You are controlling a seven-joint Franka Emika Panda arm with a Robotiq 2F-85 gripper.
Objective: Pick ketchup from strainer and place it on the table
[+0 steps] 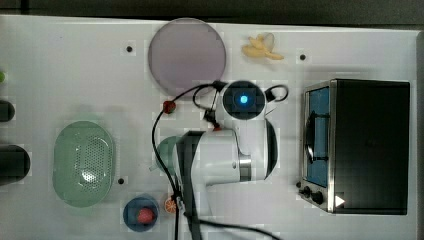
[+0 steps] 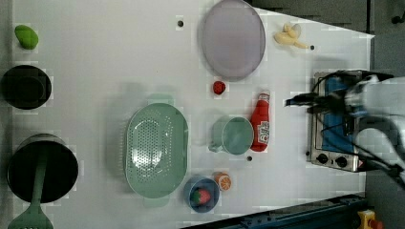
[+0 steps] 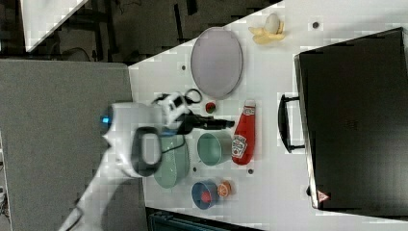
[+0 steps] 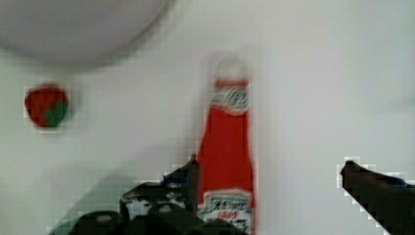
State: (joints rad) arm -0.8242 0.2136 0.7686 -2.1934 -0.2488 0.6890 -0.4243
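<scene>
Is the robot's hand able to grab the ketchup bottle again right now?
Probably yes. The hand is open right above the ketchup bottle, which lies flat on the table beside the cup. Nothing covers it, though the cup sits close on one side.

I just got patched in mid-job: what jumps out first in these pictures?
The red ketchup lies flat on the white table, beside the teal cup, with the gripper above it, fingers spread wide and holding nothing. At the left view's left of the cup, the pale green strainer sits empty.
</scene>
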